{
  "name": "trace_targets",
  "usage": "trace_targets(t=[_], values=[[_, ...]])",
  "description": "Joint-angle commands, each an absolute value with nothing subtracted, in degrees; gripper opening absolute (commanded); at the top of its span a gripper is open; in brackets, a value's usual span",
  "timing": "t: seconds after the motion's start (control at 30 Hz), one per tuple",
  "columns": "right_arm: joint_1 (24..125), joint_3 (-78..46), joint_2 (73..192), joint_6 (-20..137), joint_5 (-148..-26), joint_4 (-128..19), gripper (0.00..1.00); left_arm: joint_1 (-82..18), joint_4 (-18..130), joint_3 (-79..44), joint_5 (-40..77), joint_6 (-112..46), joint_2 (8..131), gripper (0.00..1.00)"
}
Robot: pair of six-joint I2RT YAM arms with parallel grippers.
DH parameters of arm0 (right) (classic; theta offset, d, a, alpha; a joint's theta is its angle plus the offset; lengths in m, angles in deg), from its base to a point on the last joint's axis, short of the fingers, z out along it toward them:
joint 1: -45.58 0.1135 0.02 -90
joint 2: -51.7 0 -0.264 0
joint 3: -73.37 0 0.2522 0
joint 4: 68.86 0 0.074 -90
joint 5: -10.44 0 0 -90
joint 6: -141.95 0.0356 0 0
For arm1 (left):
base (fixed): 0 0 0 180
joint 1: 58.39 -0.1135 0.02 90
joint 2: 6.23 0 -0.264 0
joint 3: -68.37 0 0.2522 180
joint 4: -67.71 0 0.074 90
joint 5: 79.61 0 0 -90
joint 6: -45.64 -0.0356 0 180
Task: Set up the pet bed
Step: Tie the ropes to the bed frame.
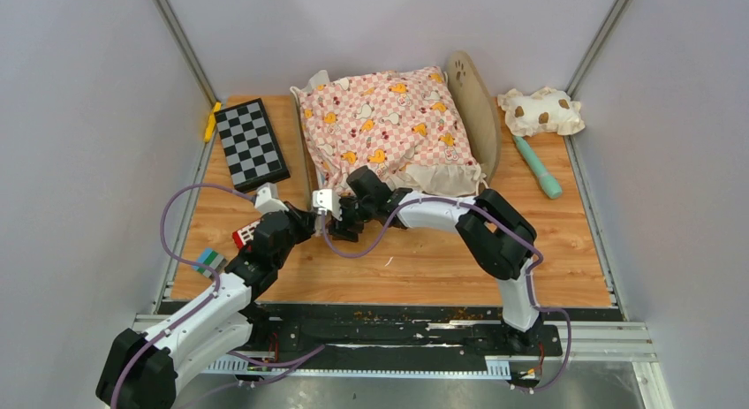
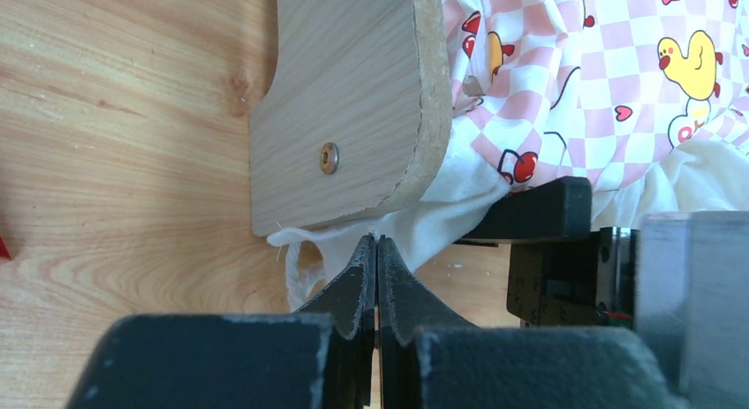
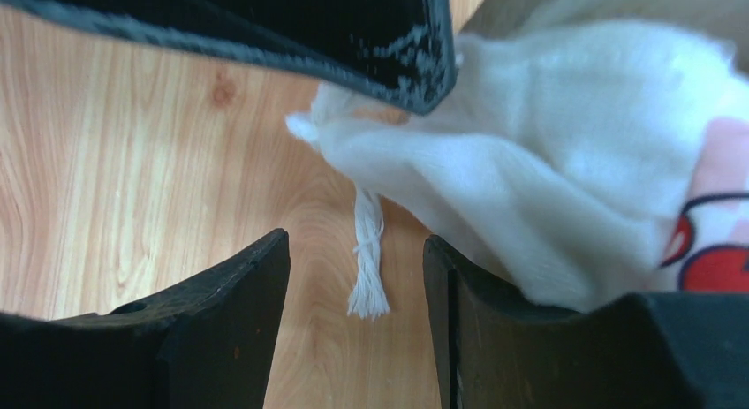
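The black left fingers (image 2: 377,261) are pressed together with nothing visible between them. Their tips sit just under the lower corner of the small light-wood pet bed (image 2: 353,100), at the edge of the white ruffle (image 2: 442,216) spilling out there. Whether they touch the cloth cannot be told.

Just to their right, the black right fingers (image 3: 256,303) stand spread. A short frayed white cord (image 3: 366,272) lies unpinched on the wooden desk (image 3: 132,179) between them, and the ruffle lies along the outer side of one finger.

Beyond both sets of fingertips the bed's near end board stands upright. Past it, the pink checkered ruffled cushion with duck prints (image 1: 384,117) lies over the frame. The rounded paw-print headboard (image 1: 477,109) is at the far right end.

The frame looks stiff and fairly light. A thick board edge should give the fingers a firm, flat-sided hold, though the bed would probably slide on the smooth desk if nudged.

The cushion looks soft and floppy and would likely sag from any single hold. A corner where the padding bunches seems a safer grip than the thin ruffle or the cord.

Farther still, well to the right of the headboard, a small cream brown-spotted pillow (image 1: 540,110) lies on the desk. It looks plump, light and easy to pinch anywhere.
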State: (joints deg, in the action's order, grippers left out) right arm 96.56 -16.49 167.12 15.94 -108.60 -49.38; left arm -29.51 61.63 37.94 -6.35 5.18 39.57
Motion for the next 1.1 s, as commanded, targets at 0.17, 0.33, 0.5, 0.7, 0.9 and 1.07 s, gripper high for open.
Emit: trace_targets(t=[0.17, 0.33, 0.5, 0.7, 0.9, 1.07], values=[[99.42, -10.56, 167.5, 23.79, -107.18, -72.0, 0.58, -29.47, 60.49, 34.98, -5.67, 3.98, 38.36, 0.0], [99.54, -8.55, 168.42, 26.37, -103.47, -76.61, 0.58, -29.47, 59.64, 34.7, -5.54, 3.99, 37.61, 0.0], [99.7, -9.34, 170.38, 27.09, -103.36, -76.56, 0.58, -29.47, 59.16, 34.42, -5.52, 3.98, 37.26, 0.0], [100.14, -9.44, 172.04, 28.64, -101.55, -78.12, 0.58, -29.47, 58.64, 34.13, -5.5, 3.98, 36.76, 0.0], [100.72, -8.98, 173.61, 31.0, -99.31, -81.11, 0.56, -29.47, 58.3, 34.09, -5.7, 4.16, 35.93, 0.0], [100.86, -8.69, 174.79, 31.77, -98.39, -82.49, 0.35, -29.47, 57.96, 33.96, -5.77, 4.26, 35.59, 0.0]])
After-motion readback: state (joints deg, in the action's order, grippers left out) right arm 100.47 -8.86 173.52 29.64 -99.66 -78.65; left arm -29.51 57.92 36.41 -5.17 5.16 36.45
